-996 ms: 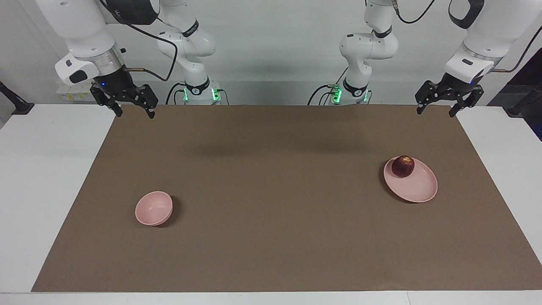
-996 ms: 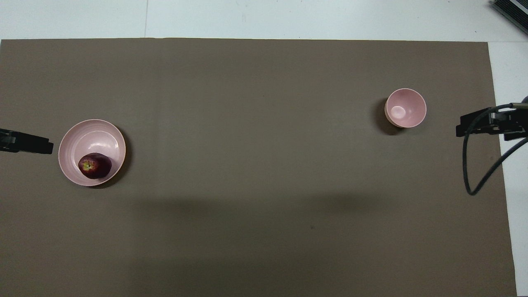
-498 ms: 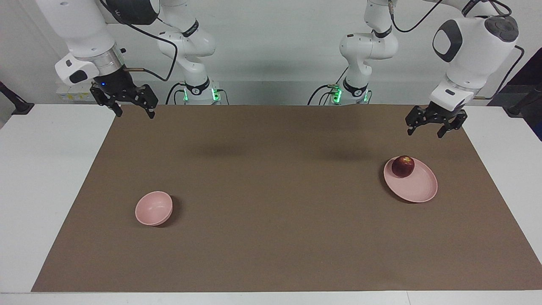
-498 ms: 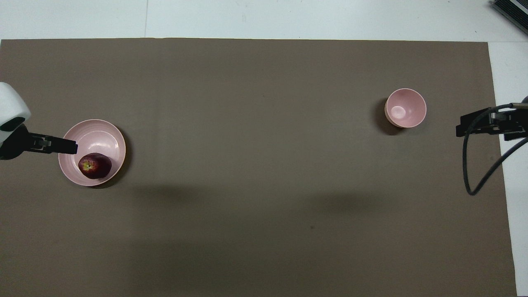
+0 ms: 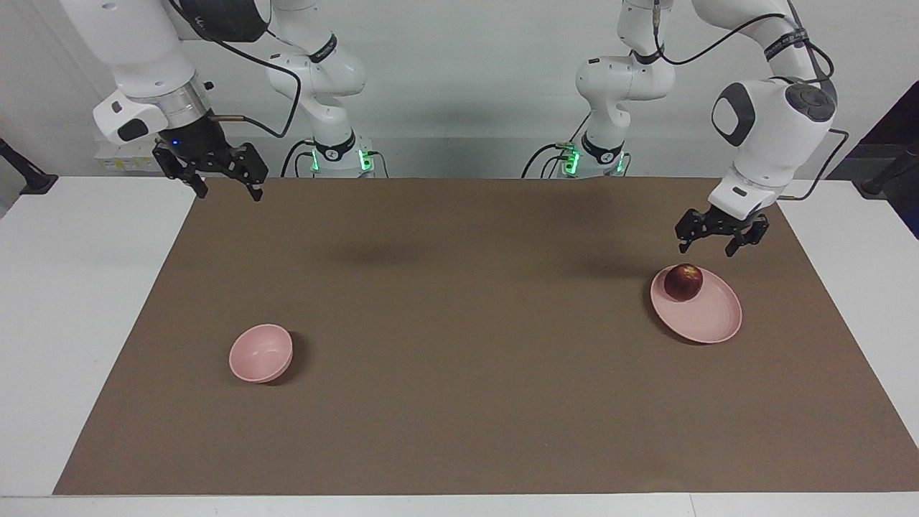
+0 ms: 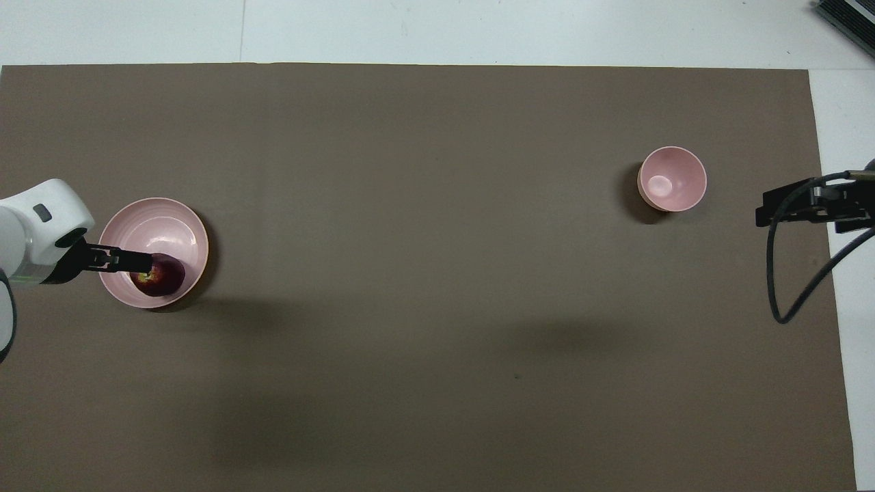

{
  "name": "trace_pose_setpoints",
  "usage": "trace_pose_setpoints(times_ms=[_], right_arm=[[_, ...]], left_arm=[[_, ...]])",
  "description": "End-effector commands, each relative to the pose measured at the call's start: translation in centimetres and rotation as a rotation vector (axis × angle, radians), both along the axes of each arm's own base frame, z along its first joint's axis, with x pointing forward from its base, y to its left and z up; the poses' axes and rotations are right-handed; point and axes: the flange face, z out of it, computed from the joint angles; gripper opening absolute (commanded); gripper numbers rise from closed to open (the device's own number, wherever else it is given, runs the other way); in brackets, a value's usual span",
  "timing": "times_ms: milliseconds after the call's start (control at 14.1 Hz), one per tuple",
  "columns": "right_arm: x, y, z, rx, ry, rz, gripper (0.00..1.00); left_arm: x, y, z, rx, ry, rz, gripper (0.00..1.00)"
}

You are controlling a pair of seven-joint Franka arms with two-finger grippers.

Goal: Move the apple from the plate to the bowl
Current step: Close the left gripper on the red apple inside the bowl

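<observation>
fingers of left gripper (image 5: pixel 707 244) spread wide, empty, tips pointing down. gripper hangs in the air just above the apple (image 5: pixel 683 281), not touching it in facing view; in overhead view the fingertips overlap the fruit's edge, but that is only the raised gripper covering it.

directly below the fingers: apple, small, dark red w/ yellowish patch, resting on the plate (image 5: pixel 711 319), on the part of the plate nearer the robots. plate is flat, pale pink, lying on the brown mat (image 5: pixel 459 402) toward the left arm's end of the table.

well apart from these fingers, toward the right arm's end: bowl (image 5: pixel 260 352), small, deep, pale pink, upright, nothing in it. it sits a bit farther from the robots than the plate does.

right gripper (image 5: pixel 224 184) waits raised over the mat toward its own end of the table, fingers likewise spread wide and empty; bowl is well apart from it.

progress (judged): early stage. done so far: left gripper placed over the apple, jaws ready. left to do: lower around the fruit, close, lift off plate, carry across the mat's length to the bowl, release inside. given the long span, a handover to the right arm may be needed; can't tell from here. apple is round, so it may roll on the plate if nudged off-centre.
</observation>
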Motion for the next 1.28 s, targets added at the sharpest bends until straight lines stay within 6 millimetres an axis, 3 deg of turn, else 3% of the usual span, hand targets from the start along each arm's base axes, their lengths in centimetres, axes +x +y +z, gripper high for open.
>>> trace_pose_setpoints(times_ms=[0,285,498,854,996,1067,1209], right_arm=[[-0.4,0.0,0.0,0.005,-0.010,0.021,1.00],[-0.4,0.0,0.0,0.005,-0.010,0.019,1.00],[-0.4,-0.1,0.0,0.005,-0.010,0.018,1.00],[-0.4,-0.1,0.0,0.003,-0.010,0.019,1.00],[-0.4,-0.1,0.0,0.005,-0.010,0.019,1.00],[-0.4,-0.1,0.0,0.005,-0.010,0.019,1.00],[-0.4,-0.1,0.0,0.005,-0.010,0.019,1.00]], left_arm=[[-1.2,0.6,-3.6,-0.005,-0.052,-0.007,1.00],[-0.2,0.5,-8.9,0.009,-0.097,0.000,1.00],[-0.3,0.3,-10.2,0.010,-0.084,-0.001,1.00],[-1.0,0.6,-10.8,0.008,-0.060,0.008,0.96],[-1.4,0.7,-11.0,0.007,-0.048,0.009,0.82],[-1.6,0.7,-11.0,0.006,-0.037,0.008,0.70],[-1.7,0.7,-11.0,0.005,-0.015,0.007,0.33]])
